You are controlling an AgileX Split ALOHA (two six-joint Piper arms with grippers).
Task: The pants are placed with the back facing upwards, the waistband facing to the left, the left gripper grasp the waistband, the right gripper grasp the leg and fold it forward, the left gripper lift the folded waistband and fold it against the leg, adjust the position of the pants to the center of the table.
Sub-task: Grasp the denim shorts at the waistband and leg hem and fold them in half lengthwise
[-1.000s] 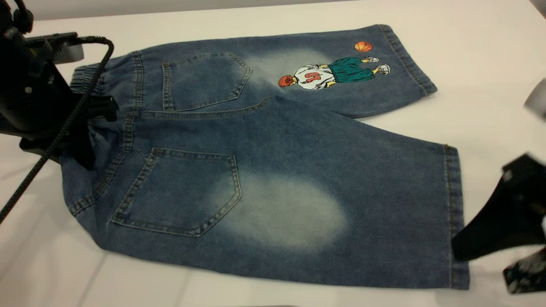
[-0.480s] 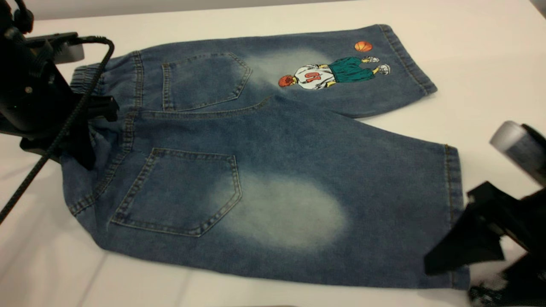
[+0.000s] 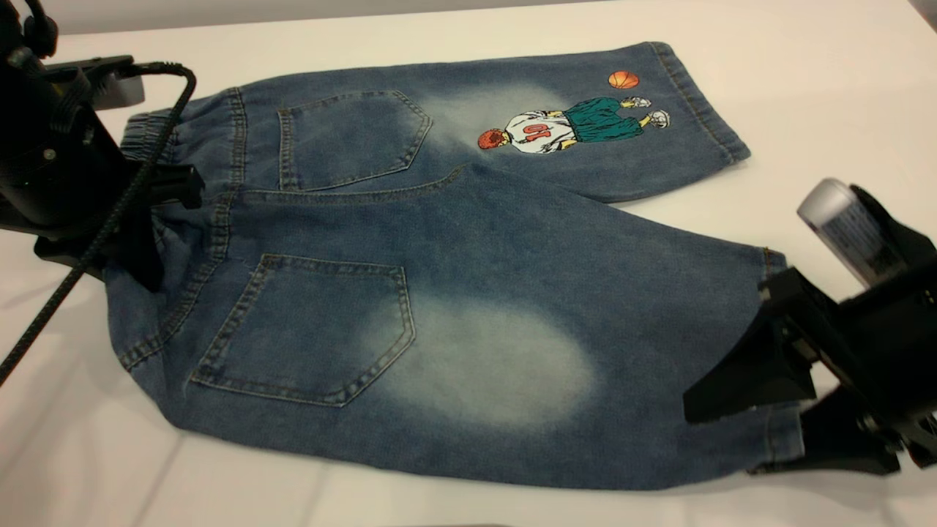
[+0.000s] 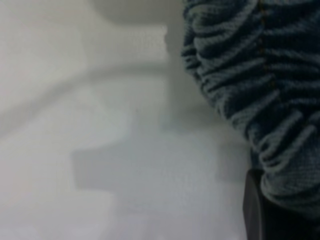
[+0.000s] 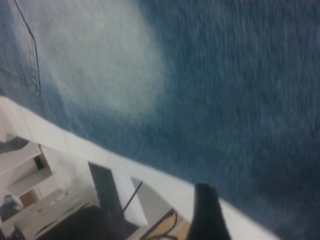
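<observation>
With the left gripper clamped on the waistband, the right gripper, fingers apart astride the leg hem, should close fully before lifting.

My left gripper covers part of the waistband so its grip cannot be told, my right gripper hides the leg hem corner, and both arms are cut off by the exterior view's edges.

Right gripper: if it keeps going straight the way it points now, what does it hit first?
Most likely the leg itself: the right gripper already straddles its hem, one finger above the denim, one beneath, pointing along the cloth.
</observation>
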